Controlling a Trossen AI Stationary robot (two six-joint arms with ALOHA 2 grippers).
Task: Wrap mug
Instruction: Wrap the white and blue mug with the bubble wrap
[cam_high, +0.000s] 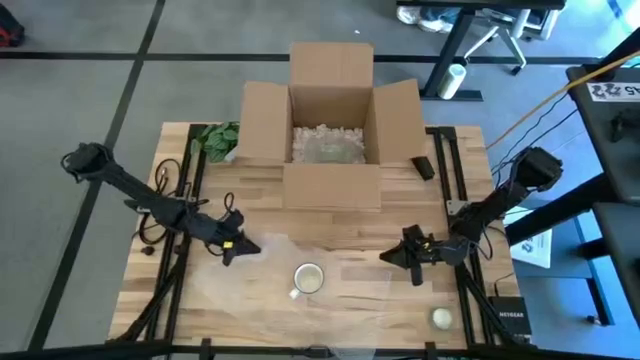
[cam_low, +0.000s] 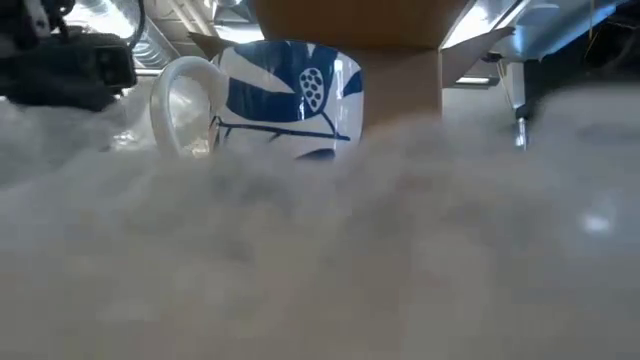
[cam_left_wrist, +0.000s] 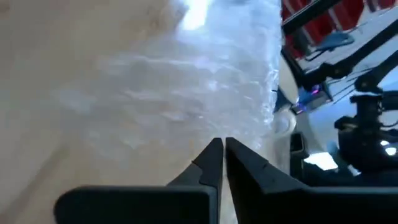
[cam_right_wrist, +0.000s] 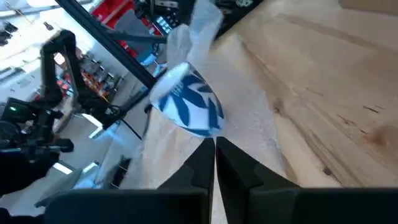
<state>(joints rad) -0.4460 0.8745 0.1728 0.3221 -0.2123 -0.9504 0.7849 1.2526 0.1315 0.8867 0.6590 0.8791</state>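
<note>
The wooden surface (cam_high: 330, 235) fills the middle of the high view. At its 12 o'clock edge stands an open cardboard box (cam_high: 330, 130) with its flaps spread and pale packing fill inside. A sheet of clear bubble wrap (cam_high: 250, 285) lies flat over the 6 o'clock part of the surface, and in the low view it fills the foreground as a blurred white haze.

The left arm reaches in from 9 o'clock and the right arm from 3 o'clock. The left claw (cam_high: 240, 247) sits low at the bubble wrap's 10 o'clock corner; in the left wrist view its fingers (cam_left_wrist: 211, 163) are pressed nearly together with the plastic sheet just ahead of their tips, and whether they pinch it I cannot tell. The right claw (cam_high: 400, 256) rests at the sheet's 3 o'clock edge; in the right wrist view its fingers (cam_right_wrist: 202, 163) are likewise clenched together, tips at the wrap, and a grip cannot be confirmed.

The mug (cam_high: 308, 279) stands upright on the bubble wrap between the two claws, apart from both, nearer 6 o'clock. It is white with a blue leaf pattern, its handle toward the left claw.

A green leafy thing (cam_high: 218, 138) lies beside the box at 10 o'clock, a small black object (cam_high: 423, 166) at 2 o'clock, and a pale round object (cam_high: 441, 318) at 5 o'clock.
</note>
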